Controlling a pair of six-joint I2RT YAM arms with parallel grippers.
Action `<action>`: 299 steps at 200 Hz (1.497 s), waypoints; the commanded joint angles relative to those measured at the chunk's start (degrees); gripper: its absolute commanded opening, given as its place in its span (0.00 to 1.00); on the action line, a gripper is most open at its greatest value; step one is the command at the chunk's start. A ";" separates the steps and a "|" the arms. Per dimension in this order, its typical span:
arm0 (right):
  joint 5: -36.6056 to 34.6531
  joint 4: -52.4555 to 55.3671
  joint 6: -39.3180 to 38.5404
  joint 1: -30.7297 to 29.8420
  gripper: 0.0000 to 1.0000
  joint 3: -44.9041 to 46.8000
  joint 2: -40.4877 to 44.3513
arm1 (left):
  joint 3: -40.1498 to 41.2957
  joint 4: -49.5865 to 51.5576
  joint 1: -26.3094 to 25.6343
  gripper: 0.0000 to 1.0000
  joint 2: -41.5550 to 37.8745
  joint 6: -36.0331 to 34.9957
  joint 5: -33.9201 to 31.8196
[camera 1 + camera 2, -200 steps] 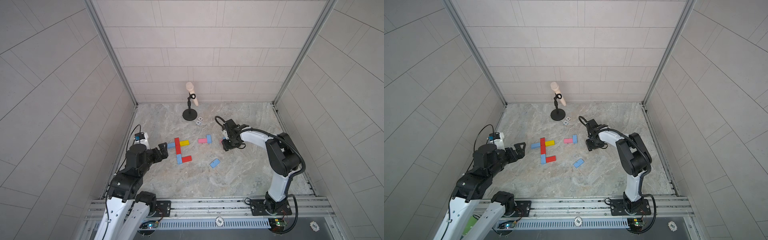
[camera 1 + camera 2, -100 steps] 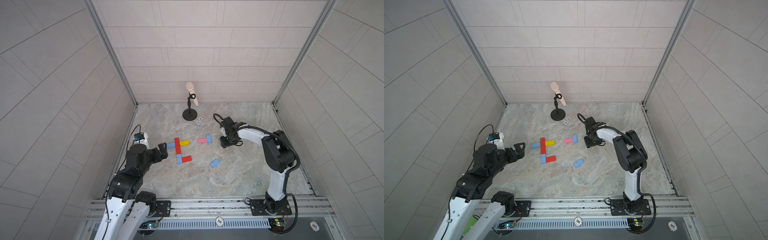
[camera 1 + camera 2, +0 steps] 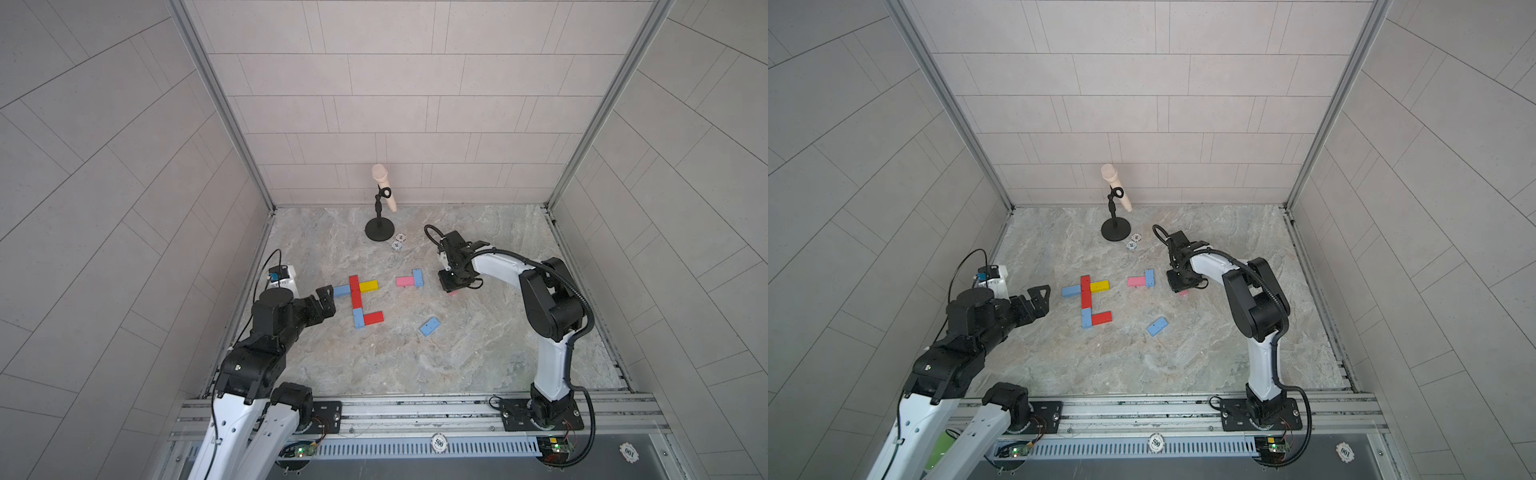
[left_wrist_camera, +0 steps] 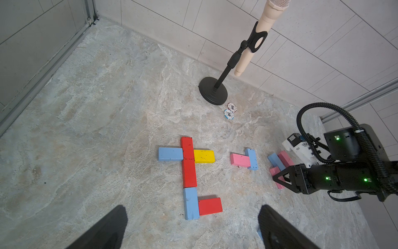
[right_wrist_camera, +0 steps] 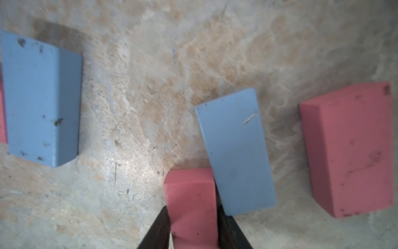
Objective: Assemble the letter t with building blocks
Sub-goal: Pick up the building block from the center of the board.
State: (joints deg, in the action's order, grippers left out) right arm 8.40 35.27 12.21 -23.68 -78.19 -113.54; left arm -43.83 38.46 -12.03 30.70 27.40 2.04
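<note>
Building blocks lie flat on the marble floor. Two red blocks end to end with a blue block [image 3: 341, 291] on their left and a yellow block [image 3: 368, 286] on their right form a cross. Below it sit a blue block [image 3: 358, 318] and a red block [image 3: 373, 318]. A pink-and-blue pair [image 3: 405, 281] lies to the right, and a loose blue block [image 3: 429, 326] lies nearer the front. My right gripper [image 5: 192, 213] points down, shut on a pink block [image 5: 191, 194] beside a blue block [image 5: 235, 151] and another pink block [image 5: 349, 148]. My left gripper [image 4: 192, 215] hovers open just left of the cross.
A microphone on a black stand [image 3: 379, 228] stands at the back, with two poker chips [image 3: 398, 241] beside its base. Tiled walls close in the floor on three sides. A metal rail [image 3: 415, 411] with the arm bases runs along the front.
My right gripper's jaws have closed onto the pink block, and the wrist shifted slightly over the small pile. The left arm and the laid blocks have not moved.
</note>
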 commanded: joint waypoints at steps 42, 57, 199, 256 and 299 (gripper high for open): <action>-2.68 5.61 -3.12 -0.77 0.22 -2.18 -0.83 | 0.50 0.60 -0.10 1.00 0.32 -0.24 -1.05; -3.25 6.01 -4.06 -1.01 0.18 -2.15 -0.10 | 0.48 0.57 -0.10 1.00 0.40 -0.18 -1.07; -4.82 11.05 -37.90 -4.32 0.11 -9.18 4.30 | 0.33 0.02 -0.10 1.00 1.51 -0.62 -0.37; -3.09 12.28 -57.98 -4.44 0.11 -11.18 2.11 | 0.67 1.09 -0.10 1.00 0.76 -0.58 -0.46; -2.35 13.70 -65.85 -4.35 0.10 -14.53 -2.08 | 0.77 2.03 -0.10 1.00 0.59 -0.53 -0.46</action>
State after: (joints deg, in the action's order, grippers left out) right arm 4.40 46.39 -45.39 -27.97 -90.43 -112.71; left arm -43.79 39.18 -12.03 31.79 27.38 1.67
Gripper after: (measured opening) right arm 0.337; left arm 0.995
